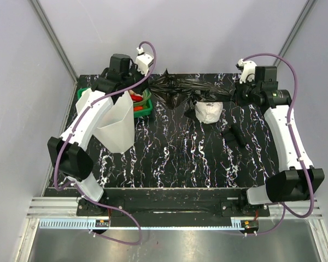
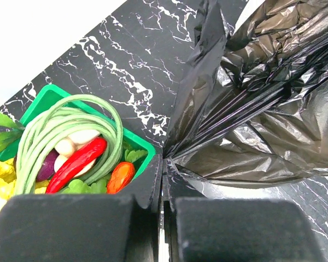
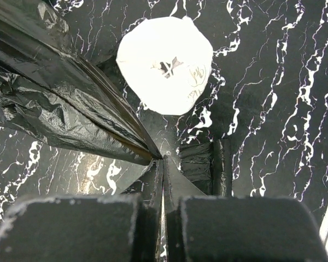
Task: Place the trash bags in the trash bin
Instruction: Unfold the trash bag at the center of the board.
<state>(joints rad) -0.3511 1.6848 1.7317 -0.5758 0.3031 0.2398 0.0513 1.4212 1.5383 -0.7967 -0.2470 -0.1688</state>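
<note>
**Bagging step, mid-carry.** The trash bin (image 1: 117, 128), the largest thing here, stands upright at centre left of the overhead view. Its translucent white inside shows no black film, so I judge the task's main step not yet done.

The trash bags (image 1: 180, 87) form one glossy black, crumpled mass strung across the upper middle, well apart from the bin's mouth. The mass hangs between the two arms. The left gripper (image 2: 163, 177) is clenched on one gathered edge and the right gripper (image 3: 163, 166) is clenched on the opposite corner.

The next move, as I read it, is to let go of the film with the right gripper. Slack film could snag on the neighbouring basket.

The green basket (image 2: 145, 147) sits just beside the bin and holds toy vegetables — long beans (image 2: 71, 117), a red chilli (image 2: 76, 164) and an orange piece. The white roll (image 3: 164, 65) lies on the table below the bag — not part of the load.
</note>
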